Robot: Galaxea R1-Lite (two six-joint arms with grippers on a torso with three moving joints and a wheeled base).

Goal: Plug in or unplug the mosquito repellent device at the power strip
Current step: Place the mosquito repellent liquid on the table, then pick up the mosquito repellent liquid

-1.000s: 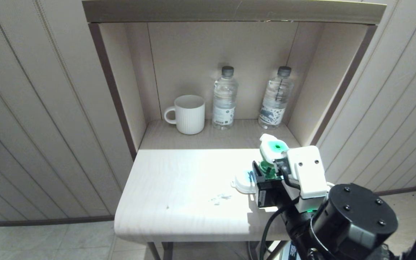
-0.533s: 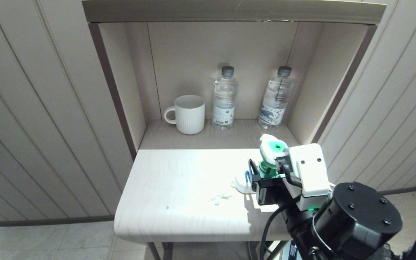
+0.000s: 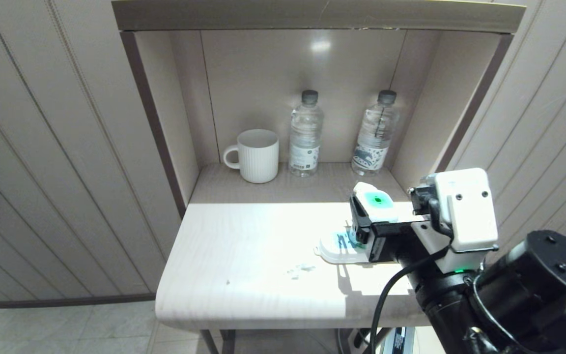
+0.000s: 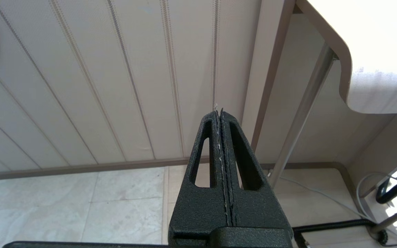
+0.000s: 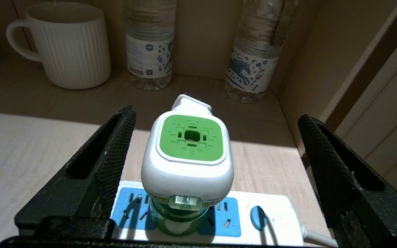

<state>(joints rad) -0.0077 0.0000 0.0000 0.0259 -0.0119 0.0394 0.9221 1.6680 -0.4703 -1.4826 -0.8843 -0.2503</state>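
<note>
Strong light falls on the front of the table [image 3: 243, 255], so bright that the wood looks washed out white. The shelf [image 3: 288, 184] behind it sits in soft shade, with a sharp line between the two. A small bright spot shines on the back wall [image 3: 320, 46] above the bottles. The right gripper [image 3: 361, 231] throws a dark shadow on the table below it. Everything looks sharp, not blurry
</note>
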